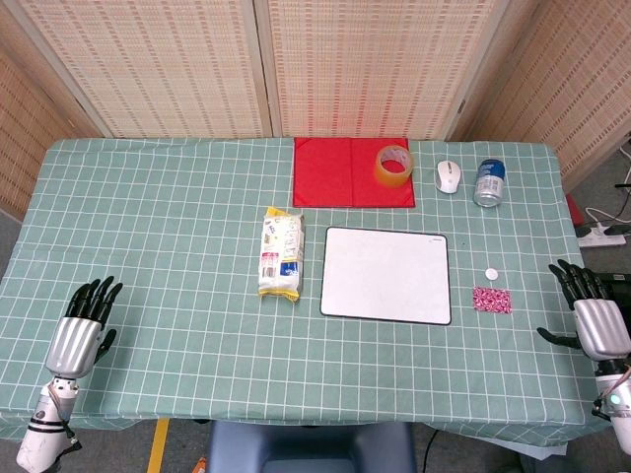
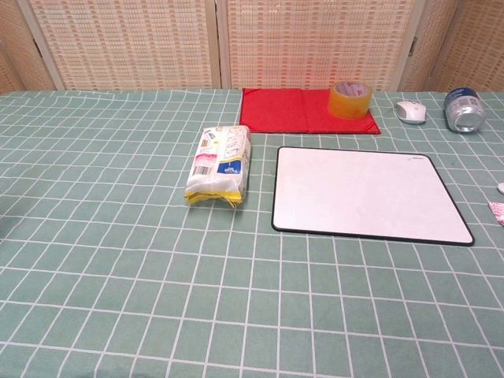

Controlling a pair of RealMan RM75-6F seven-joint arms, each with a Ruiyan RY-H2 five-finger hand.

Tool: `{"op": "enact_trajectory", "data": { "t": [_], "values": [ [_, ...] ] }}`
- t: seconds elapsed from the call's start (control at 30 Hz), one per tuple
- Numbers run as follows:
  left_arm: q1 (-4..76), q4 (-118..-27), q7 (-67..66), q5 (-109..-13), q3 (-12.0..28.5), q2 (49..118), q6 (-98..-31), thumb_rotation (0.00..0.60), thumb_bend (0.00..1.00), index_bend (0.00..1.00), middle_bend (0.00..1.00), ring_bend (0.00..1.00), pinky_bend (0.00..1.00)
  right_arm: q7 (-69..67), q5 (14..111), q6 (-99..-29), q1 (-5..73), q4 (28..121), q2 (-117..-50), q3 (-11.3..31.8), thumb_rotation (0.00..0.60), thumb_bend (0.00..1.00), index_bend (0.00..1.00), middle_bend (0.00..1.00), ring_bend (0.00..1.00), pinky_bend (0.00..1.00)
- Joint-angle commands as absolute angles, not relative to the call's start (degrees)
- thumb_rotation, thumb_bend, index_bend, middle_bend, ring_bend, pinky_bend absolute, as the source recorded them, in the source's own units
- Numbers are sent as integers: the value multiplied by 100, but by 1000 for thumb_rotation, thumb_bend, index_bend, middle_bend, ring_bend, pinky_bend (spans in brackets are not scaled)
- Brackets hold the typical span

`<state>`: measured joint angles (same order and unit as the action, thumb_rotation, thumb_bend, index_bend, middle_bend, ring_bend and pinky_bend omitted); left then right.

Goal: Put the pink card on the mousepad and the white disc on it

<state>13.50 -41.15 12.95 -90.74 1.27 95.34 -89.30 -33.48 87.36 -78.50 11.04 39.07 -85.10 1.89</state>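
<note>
With both the left robot hand (image 1: 84, 320) and right robot hand (image 1: 592, 305) open and empty, the thin pink card (image 1: 491, 300) may slide on the counter (image 1: 177, 227) and knock the white disc (image 1: 490, 274) beside it instead of reaching the mousepad (image 1: 385, 275)

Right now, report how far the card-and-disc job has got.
Nothing looks done: the mousepad is bare. The pink card and white disc lie on the tablecloth just right of it, disc just beyond the card. Nothing is in hand: the left hand and right hand rest open at the table edges. Both placements remain, card first.
</note>
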Motion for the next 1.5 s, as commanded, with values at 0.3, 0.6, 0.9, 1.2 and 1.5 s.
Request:
{"op": "enact_trajectory", "data": {
  "t": [0.3,0.6,0.9,1.2,1.5],
  "values": [
    [1330,-4153,1428,-9099,109,9504,-9002,600,277,0,0,0,93,-3240,8728,-7910,1071,3921,-8527,205,600,0,0,0,0,0],
    [1341,-4248,1657,-9063,91,9412,-8856,600,277,0,0,0,104,-3160,8751,-7922,1092,3894,-8545,204,600,0,0,0,0,0],
    [1335,-4361,1663,-9111,43,9344,-8859,600,278,0,0,0,116,-2851,8783,-8068,1104,3904,-8547,232,600,0,65,127,105,311],
    [1347,-4446,1703,-9099,26,9301,-8763,600,277,0,0,0,122,-1946,8828,-7871,1281,4477,-8351,223,600,0,336,794,817,973],
    [1357,-4576,1876,-9109,-31,9206,-8625,600,278,0,0,0,125,-67,7959,-6044,1906,6258,-7615,479,600,0,479,1000,1000,1000]
  ]
}}
